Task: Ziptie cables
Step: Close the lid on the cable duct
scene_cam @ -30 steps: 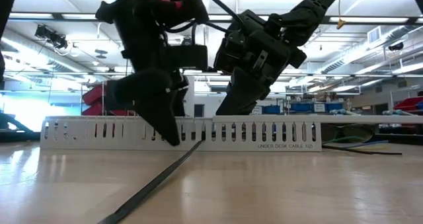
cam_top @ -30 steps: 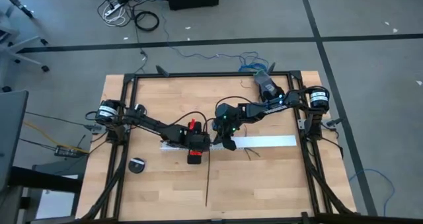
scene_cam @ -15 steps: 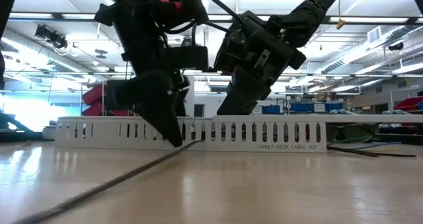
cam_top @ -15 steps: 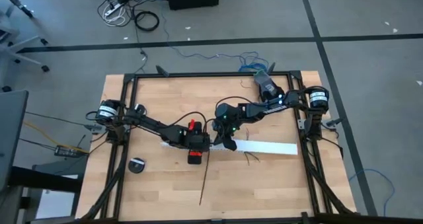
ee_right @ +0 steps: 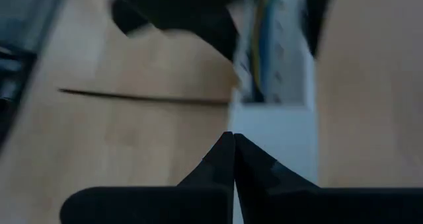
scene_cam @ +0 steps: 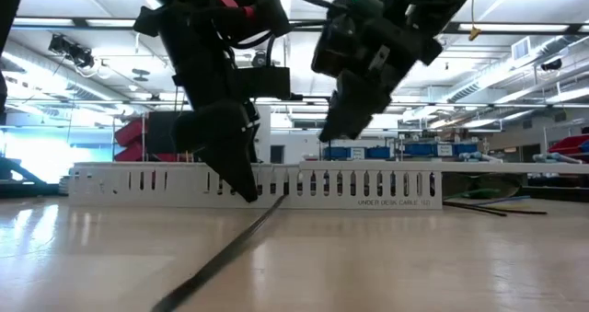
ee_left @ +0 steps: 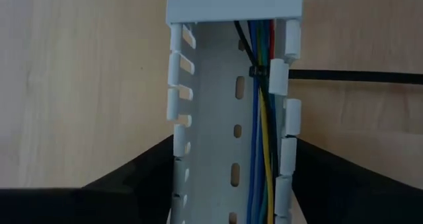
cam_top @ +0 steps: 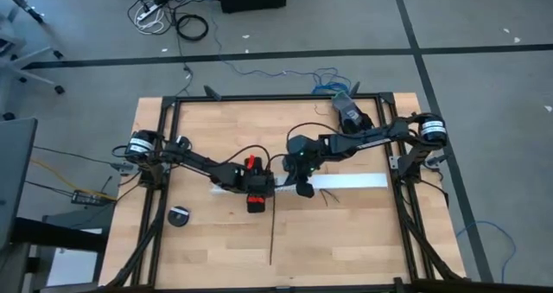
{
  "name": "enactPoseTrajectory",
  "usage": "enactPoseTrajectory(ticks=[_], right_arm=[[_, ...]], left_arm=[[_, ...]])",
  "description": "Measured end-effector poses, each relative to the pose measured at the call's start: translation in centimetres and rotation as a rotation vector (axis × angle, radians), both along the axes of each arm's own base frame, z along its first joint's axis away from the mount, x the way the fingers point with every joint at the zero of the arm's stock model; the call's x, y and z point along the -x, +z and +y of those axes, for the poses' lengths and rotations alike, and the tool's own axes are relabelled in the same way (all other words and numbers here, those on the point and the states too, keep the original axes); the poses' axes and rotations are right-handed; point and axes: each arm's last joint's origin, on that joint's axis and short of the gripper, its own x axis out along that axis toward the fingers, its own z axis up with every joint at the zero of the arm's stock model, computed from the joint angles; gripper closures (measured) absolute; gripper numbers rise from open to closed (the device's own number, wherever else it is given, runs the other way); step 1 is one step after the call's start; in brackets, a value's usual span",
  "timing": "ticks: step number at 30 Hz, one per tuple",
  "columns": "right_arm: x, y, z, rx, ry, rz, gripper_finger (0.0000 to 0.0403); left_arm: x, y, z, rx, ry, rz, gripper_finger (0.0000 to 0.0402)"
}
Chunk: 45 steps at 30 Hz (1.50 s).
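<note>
The white slotted channel [cam_top: 346, 183] lies flat across the table's middle. Its open stretch [ee_left: 218, 118] holds the cables [ee_left: 261, 138], a bunch of blue, green, yellow, black and red wires. The ziptie [ee_left: 357, 75], a thin black strip, passes out through a slot in the channel's side wall and runs over the wood toward the near edge [cam_top: 272, 232] [scene_cam: 230, 252]. My left gripper [cam_top: 257, 192] [ee_left: 231, 164] straddles the open stretch. My right gripper [cam_top: 304, 189] [ee_right: 233, 141] is shut and hangs above the channel's covered part [scene_cam: 340, 132], touching nothing. My left gripper takes the channel's open stretch across its width, one finger [ee_left: 155, 164] against one slotted side wall [ee_left: 177, 148] and the other finger against the opposite wall [ee_left: 288, 154]. It slants down from the table's left, looking along the channel. The channel rests on the table.
A round black object [cam_top: 179, 216] sits on the wood near the left rail. A few loose wires [cam_top: 328, 203] [scene_cam: 488, 206] lie by the channel toward its right end. A black frame [cam_top: 259, 98] borders the table, and bare wood stretches toward the near edge.
My right gripper has risen off the channel, staying shut. The channel swung, its right end going toward the near edge and then back, so it lies straight again. The ziptie's free end swung left and returned.
</note>
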Motion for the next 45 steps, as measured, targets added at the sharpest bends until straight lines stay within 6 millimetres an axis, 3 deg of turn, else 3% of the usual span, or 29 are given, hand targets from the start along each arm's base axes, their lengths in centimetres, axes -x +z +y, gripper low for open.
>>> enactPoseTrajectory(ticks=[5, 12, 19, 40, 45], right_arm=[[0.5, -0.9, -0.2, 0.034, -0.048, 0.090, 0.0402], [0.8, -1.8, -0.2, 0.021, -0.062, 0.088, 0.0403], [0.0, -3.6, -0.1, -0.027, -0.028, 0.092, 0.0402], [-0.8, -4.2, -0.9, 0.001, -0.044, 0.018, 0.0402], [-0.6, -2.5, -1.0, 0.016, -0.051, 0.005, 0.0402]], left_arm=[[0.0, 0.0, 0.0, 0.013, 0.006, 0.001, 0.0153], [0.0, 0.0, -0.1, 0.025, 0.000, -0.002, 0.0153], [0.0, 0.0, -0.1, 0.031, -0.004, 0.004, 0.0153], [-0.4, 0.1, -0.2, 0.083, 0.036, -0.061, 0.0153], [-0.5, 0.1, -0.2, 0.095, 0.056, -0.074, 0.0153]])
